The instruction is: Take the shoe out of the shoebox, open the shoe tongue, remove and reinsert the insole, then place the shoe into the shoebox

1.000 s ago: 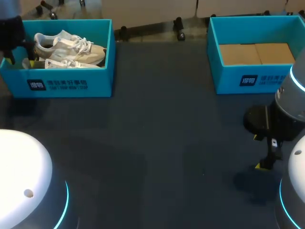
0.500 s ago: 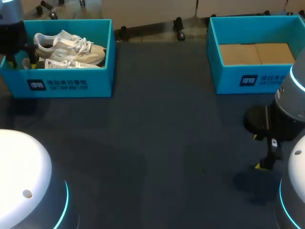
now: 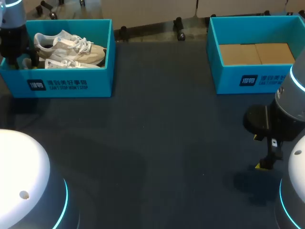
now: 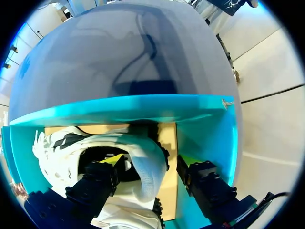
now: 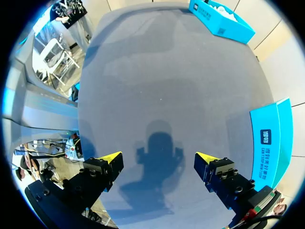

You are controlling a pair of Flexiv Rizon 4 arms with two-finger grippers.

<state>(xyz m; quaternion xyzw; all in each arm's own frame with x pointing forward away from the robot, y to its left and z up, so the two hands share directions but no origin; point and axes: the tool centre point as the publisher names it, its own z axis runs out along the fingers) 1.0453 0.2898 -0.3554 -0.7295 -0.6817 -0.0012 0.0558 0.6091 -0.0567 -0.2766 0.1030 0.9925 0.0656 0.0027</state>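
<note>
Two white and beige shoes point(image 3: 71, 47) lie in the blue shoebox point(image 3: 71, 85) at the table's far left. My left gripper point(image 3: 23, 61) reaches down into that box at the shoes' heel end. In the left wrist view the left gripper point(image 4: 150, 164) is open, and the white padded heel point(image 4: 145, 162) of a shoe stands between its fingers. One finger sits in the shoe's dark mouth; the other is outside the heel with a small gap. My right gripper point(image 3: 263, 166) hangs open over bare table at the near right, its fingers wide apart point(image 5: 158, 160).
A second blue shoebox point(image 3: 248, 78) stands at the far right, with a brown cardboard sheet point(image 3: 257, 53) in its bottom. The dark table surface point(image 3: 167, 143) stretches between the two boxes. The left box's wall point(image 4: 119, 109) rises just ahead of the left gripper.
My left arm has moved a little to the right and lower into the shoebox, over the heel end of the shoes. Its fingers have narrowed slightly. The right arm has stayed still.
</note>
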